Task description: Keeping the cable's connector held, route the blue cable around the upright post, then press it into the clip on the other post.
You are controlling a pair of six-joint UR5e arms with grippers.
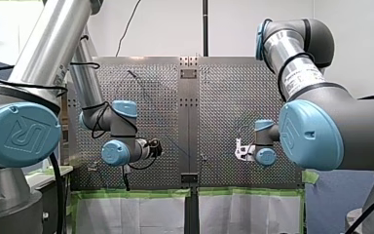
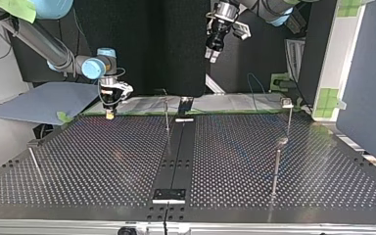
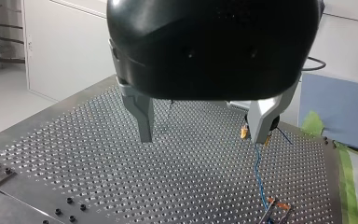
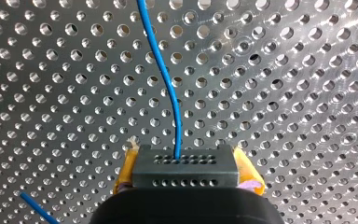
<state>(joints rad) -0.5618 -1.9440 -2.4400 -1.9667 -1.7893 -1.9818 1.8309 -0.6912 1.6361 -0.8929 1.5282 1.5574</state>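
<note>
My left arm's blue joint cap (image 1: 18, 132) bears a UR mark. My right gripper (image 4: 186, 164) has its yellow-padded fingers clamped on the grey connector (image 4: 185, 175). The blue cable (image 4: 170, 88) runs from the connector across the perforated tabletop (image 4: 51, 93). My left gripper (image 3: 203, 138) hangs above the tabletop, fingers spread and empty. Beyond, thin posts (image 2: 275, 169) stand well apart.

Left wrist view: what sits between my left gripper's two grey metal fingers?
Nothing held: in that view the open fingers of my left gripper frame perforated metal table, a thin post and a yellow fingertip of my right gripper. The thin blue cable runs outside the gap, past one finger.
</note>
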